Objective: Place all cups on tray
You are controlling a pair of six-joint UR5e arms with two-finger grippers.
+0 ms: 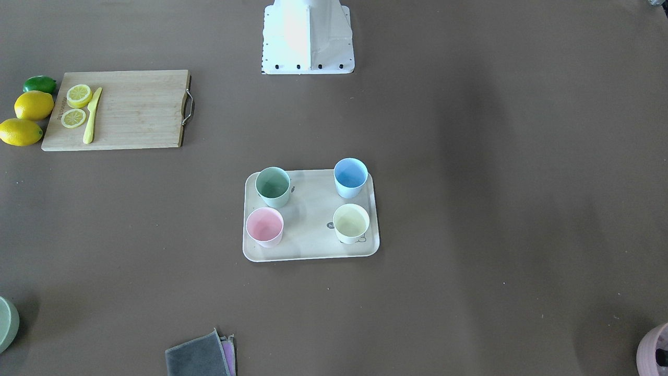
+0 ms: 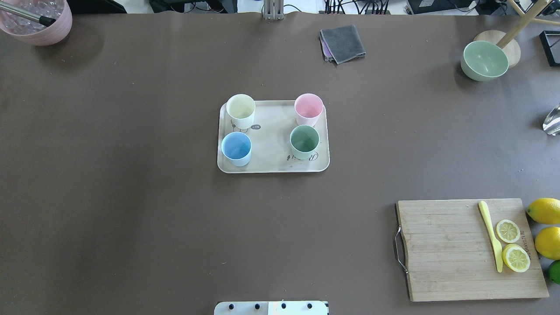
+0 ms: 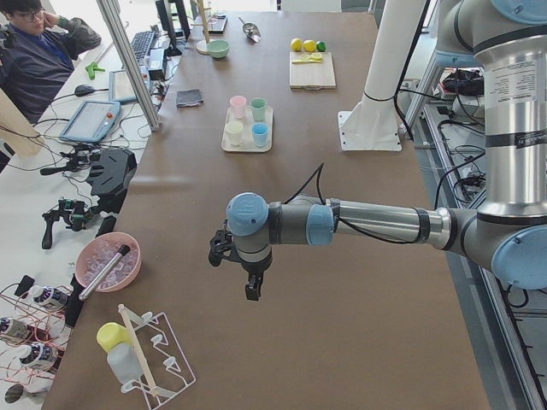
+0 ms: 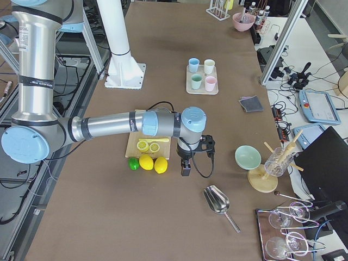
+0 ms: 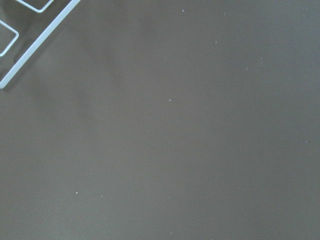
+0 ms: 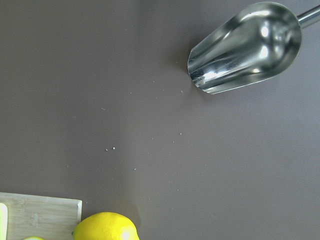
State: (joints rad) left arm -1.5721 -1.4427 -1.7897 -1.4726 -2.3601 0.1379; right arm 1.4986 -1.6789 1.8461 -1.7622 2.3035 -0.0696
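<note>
The cream tray (image 1: pixel 308 245) sits mid-table with all four cups upright on it: sage green (image 1: pixel 272 186), light blue (image 1: pixel 350 176), pink (image 1: pixel 264 226) and pale yellow (image 1: pixel 351 222). The overhead view shows the same: tray (image 2: pixel 271 131), yellow (image 2: pixel 240 109), pink (image 2: pixel 308 107), blue (image 2: pixel 236 148), green (image 2: pixel 304 141). My left gripper (image 3: pixel 253 289) hangs over bare table far from the tray, seen only in the exterior left view. My right gripper (image 4: pixel 186 169) hangs beside the lemons, seen only in the exterior right view. I cannot tell whether either is open or shut.
A wooden cutting board (image 2: pixel 468 249) carries lemon slices and a yellow knife (image 2: pixel 491 235), with whole lemons (image 2: pixel 544 211) beside it. A grey cloth (image 2: pixel 342 42), a green bowl (image 2: pixel 484 60), a pink bowl (image 2: pixel 37 19) and a metal scoop (image 6: pixel 245 47) lie at the table's edges.
</note>
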